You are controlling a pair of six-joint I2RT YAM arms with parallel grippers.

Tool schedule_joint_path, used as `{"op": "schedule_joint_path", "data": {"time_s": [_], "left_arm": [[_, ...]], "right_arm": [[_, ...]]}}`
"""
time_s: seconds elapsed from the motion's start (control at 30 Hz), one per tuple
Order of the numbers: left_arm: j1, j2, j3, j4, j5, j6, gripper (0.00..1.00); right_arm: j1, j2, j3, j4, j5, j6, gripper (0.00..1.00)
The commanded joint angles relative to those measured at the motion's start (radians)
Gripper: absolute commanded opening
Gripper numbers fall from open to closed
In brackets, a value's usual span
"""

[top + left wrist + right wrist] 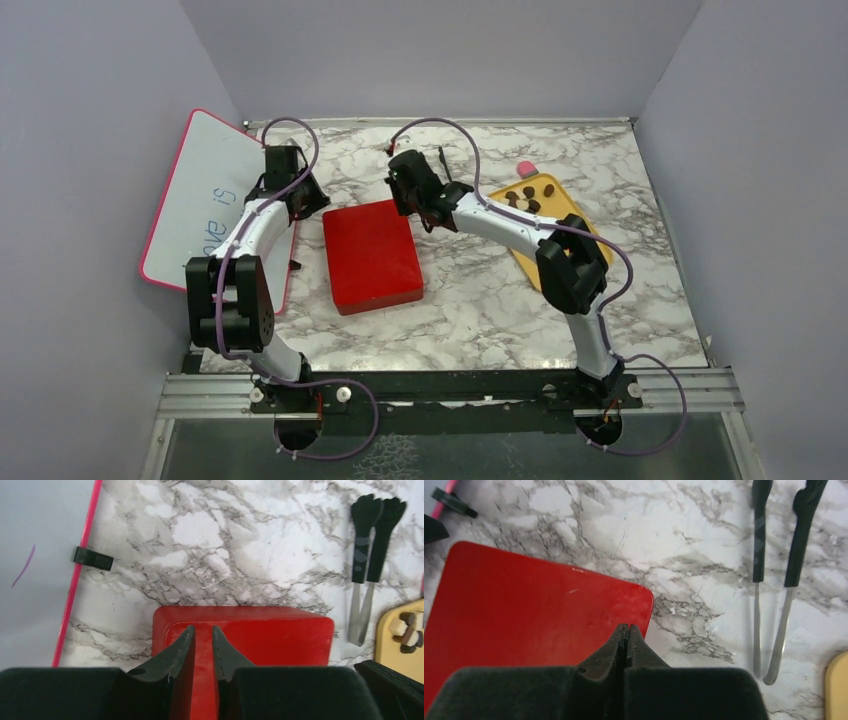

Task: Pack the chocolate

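Observation:
The chocolate (pixel 528 195) is several small dark brown and pale pieces on a yellow tray (pixel 560 215) at the right of the table. It also shows at the right edge of the left wrist view (pixel 409 630). A closed red box (pixel 370 255) lies in the middle. My left gripper (pixel 303 200) hovers by the box's far left corner, its jaws (pixel 202 630) slightly apart and empty over the lid. My right gripper (pixel 412 205) is shut and empty at the box's far right corner (pixel 624 628).
Black-handled metal tongs (pixel 367 565) lie on the marble between the box and the tray, and show in the right wrist view (pixel 774 580). A pink-framed whiteboard (pixel 215 195) leans at the left. A small pink block (pixel 527 168) sits at the tray's far end.

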Motion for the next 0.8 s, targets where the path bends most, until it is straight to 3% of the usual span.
{"op": "schedule_joint_path", "data": {"time_s": [0.0,0.3,0.57,0.77], "left_arm": [[0.002,0.026,-0.068,-0.029,-0.059,0.034,0.17],[0.001,0.090,-0.045,-0.046,-0.016,0.046,0.15],[-0.023,-0.059,-0.008,-0.056,0.060,0.047,0.25],[-0.060,-0.188,-0.075,-0.056,0.122,0.081,0.31]], "right_arm": [[0.000,0.045,-0.073,0.009,-0.075,0.065,0.01],[-0.001,0.028,-0.145,-0.005,-0.066,0.079,0.01],[0.003,-0.154,-0.257,-0.007,-0.183,0.090,0.02],[0.018,-0.305,-0.432,0.030,-0.331,0.126,0.02]]}}
